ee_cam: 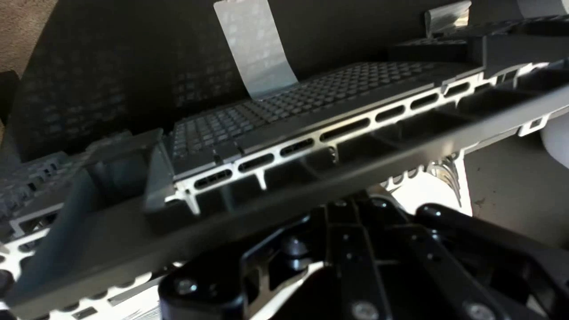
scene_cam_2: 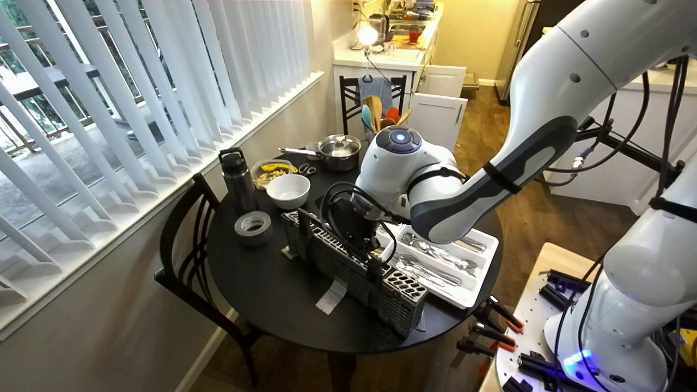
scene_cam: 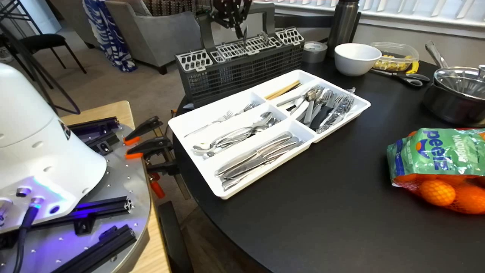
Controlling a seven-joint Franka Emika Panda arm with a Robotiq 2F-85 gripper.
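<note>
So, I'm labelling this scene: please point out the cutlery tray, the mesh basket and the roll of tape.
Cutlery tray (scene_cam: 290, 119): in an exterior view, on its central divider.
Mesh basket (scene_cam: 246, 70): in an exterior view, on its long side.
Roll of tape (scene_cam_2: 256, 238): in an exterior view, on its outer side.

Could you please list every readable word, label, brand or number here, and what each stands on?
"peelz": on the green fruit bag.
Smaller pale lettering beside it: too blurred to read surely.
Dark label on the robot's white base: too small to read.
Markings on the roll of tape: too small to read.
</note>
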